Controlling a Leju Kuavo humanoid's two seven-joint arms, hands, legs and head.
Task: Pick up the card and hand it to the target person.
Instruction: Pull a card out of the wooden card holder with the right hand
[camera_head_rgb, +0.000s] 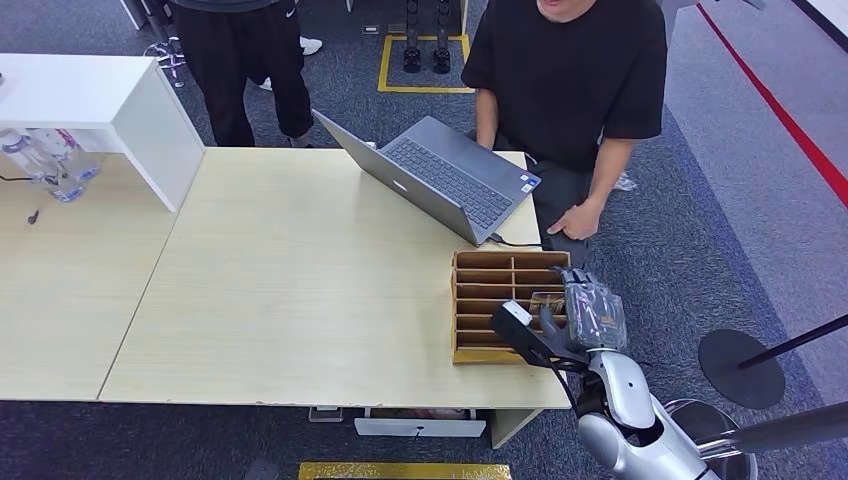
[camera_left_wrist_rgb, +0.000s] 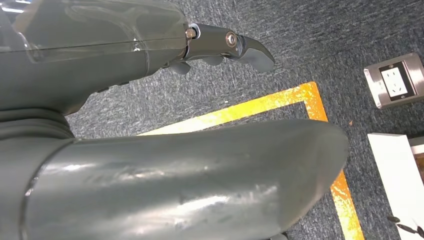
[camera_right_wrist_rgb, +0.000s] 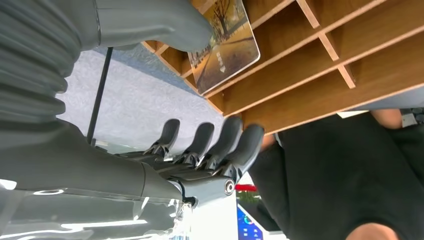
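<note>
Left hand (camera_left_wrist_rgb: 150, 125): hangs over carpet, holding nothing visible, grasp unclear | Card (camera_right_wrist_rgb: 225, 42): glossy, thin, stiff, probably light and slippery; stands in wooden rack (camera_head_rgb: 480, 275) slot, best pinched by exposed edge | Right hand (camera_head_rgb: 592, 312): at rack, fingers (camera_right_wrist_rgb: 227, 145) released, thumb beside card

Pale wood table (camera_head_rgb: 300, 290) on grey carpet (camera_head_rgb: 720, 200). Second pale table (camera_head_rgb: 60, 290) butts against its left side. On the main table: open grey laptop (camera_head_rgb: 440, 175) at the far edge, with a black cable (camera_head_rgb: 515, 242) from its near corner; wooden compartment box (camera_head_rgb: 490, 300) at the right near corner. On the left table: white box-shaped stand (camera_head_rgb: 110, 110) and clear plastic bottles (camera_head_rgb: 50, 160) standing at its open front.
</note>
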